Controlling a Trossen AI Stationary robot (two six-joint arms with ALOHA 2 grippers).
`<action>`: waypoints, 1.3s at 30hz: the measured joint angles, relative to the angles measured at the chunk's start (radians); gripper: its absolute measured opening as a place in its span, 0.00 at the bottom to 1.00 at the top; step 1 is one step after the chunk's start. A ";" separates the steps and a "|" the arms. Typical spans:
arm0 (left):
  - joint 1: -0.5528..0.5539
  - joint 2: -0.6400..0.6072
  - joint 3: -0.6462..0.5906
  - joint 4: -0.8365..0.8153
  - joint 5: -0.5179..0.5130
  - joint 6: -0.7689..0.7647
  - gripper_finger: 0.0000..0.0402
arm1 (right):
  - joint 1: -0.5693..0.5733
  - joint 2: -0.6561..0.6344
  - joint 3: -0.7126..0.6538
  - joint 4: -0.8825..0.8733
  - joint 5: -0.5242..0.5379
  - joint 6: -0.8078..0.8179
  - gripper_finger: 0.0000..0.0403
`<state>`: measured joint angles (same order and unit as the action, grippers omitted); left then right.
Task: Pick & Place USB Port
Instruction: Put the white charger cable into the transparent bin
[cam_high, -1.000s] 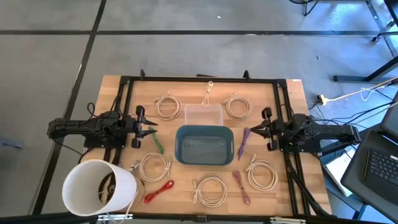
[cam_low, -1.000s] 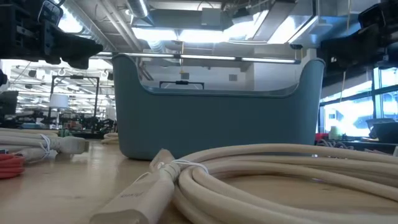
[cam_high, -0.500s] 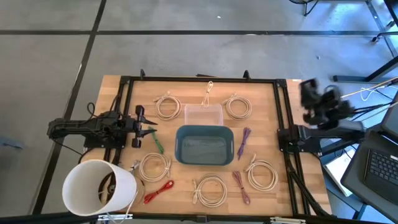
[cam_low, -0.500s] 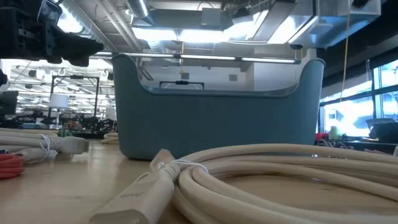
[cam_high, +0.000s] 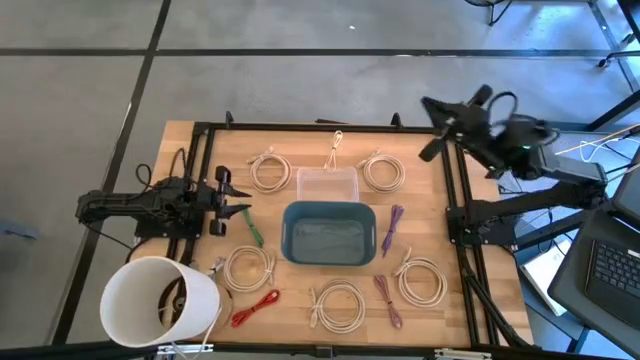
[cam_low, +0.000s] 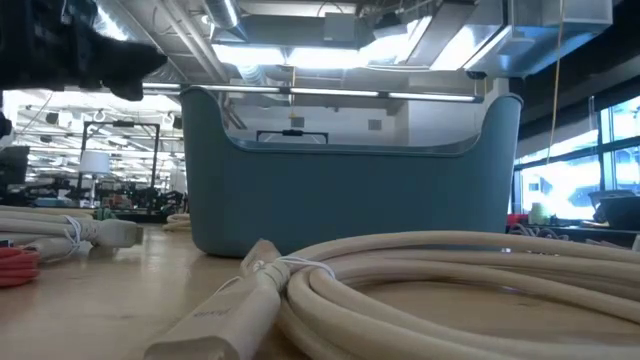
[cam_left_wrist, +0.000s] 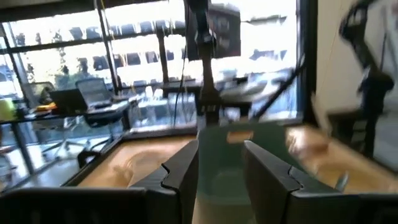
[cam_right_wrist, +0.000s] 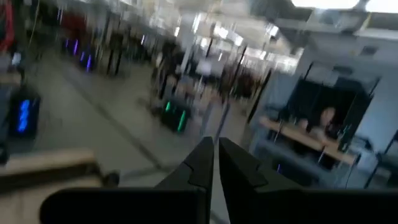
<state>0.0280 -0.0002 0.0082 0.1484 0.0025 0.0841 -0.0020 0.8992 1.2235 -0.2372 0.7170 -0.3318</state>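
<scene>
— Where are the cables?
— Coiled around the blue bin (cam_high: 329, 232) mid-table; nearest lies the purple cable (cam_high: 390, 229).
— Grippers?
— Left gripper (cam_high: 243, 214) open (empty) near the left edge; right gripper (cam_high: 432, 127) closed, raised over the far-right corner.

I see a pale wood surface (cam_high: 420, 170), a matt blue plastic bin (cam_high: 329, 233), and smooth cream cables (cam_high: 339, 305).
</scene>
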 joint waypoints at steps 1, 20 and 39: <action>0.000 0.000 0.000 0.034 0.000 -0.024 0.29 | -0.010 0.038 0.042 -0.078 -0.014 0.066 0.06; 0.000 0.001 0.007 0.892 -0.100 -0.123 0.28 | -0.300 0.420 0.284 -0.640 -0.370 0.638 0.08; 0.000 0.071 0.016 0.730 -0.588 -0.302 0.27 | -0.584 0.861 0.283 -0.287 -1.085 0.909 0.09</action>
<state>0.0280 0.0709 0.0246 0.8786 -0.5852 -0.2176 -0.5858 1.7605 1.5070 -0.5239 -0.3683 0.5773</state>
